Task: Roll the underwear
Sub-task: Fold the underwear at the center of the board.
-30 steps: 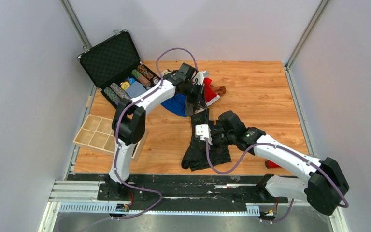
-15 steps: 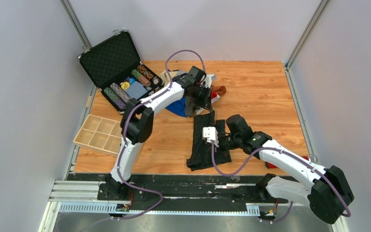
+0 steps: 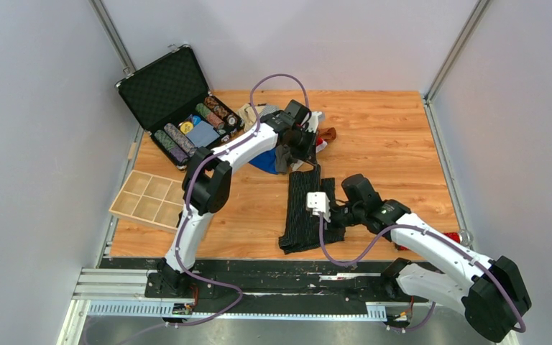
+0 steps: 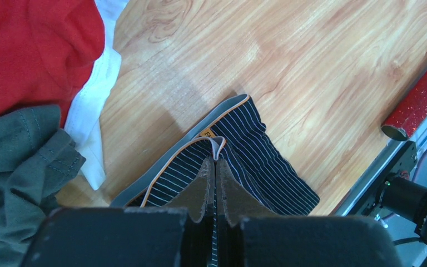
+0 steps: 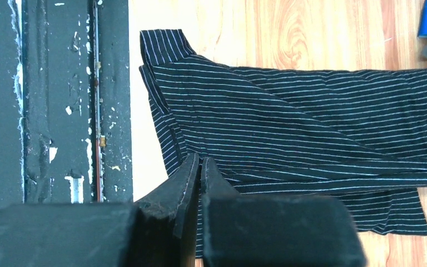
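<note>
as i move both held ends right and down over last second, striped black underwear stays a broad spread with both legs showing on wooden surface. left jaws clamped shut on orange-edged waistband at far end, just beside red garment. right jaws pinched shut on near side edge. my judgement: cloth now straightened for rolling, roll itself not yet begun.
</note>
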You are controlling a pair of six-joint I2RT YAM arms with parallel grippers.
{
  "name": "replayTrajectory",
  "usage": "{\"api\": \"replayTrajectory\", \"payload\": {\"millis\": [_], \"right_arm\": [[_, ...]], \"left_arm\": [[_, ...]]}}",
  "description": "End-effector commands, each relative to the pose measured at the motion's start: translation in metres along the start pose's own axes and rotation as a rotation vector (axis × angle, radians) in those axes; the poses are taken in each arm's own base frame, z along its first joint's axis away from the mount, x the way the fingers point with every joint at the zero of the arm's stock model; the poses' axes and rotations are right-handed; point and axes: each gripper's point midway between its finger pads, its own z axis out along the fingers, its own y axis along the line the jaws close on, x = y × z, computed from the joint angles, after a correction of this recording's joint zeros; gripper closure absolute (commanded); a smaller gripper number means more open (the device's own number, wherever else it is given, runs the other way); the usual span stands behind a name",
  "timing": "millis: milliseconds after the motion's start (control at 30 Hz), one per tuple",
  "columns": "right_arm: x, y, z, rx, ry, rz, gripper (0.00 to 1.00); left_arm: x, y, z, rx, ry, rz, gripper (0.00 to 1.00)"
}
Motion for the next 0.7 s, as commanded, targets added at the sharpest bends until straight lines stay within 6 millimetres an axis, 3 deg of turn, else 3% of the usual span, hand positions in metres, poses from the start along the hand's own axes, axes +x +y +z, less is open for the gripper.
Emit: {"api": "replayTrajectory", "payload": {"millis": [0,500,667], "right_arm": [[0.008,0.004,-0.002,-0.004,0.006,-0.008,1.00],[0.037,0.001,-0.004,0.030,0.070,0.031,0.97],[0.059,-0.007,-0.006,0.071,0.122,0.039,0.97]], "left_arm": [[-0.020,-0.006,-0.003,-0.014,-0.060,0.059,1.00],[-0.020,-0.009,0.013,-0.023,-0.059,0.075,1.00],[-0.020,-0.010,0.017,-0.018,-0.051,0.074,1.00]]}}
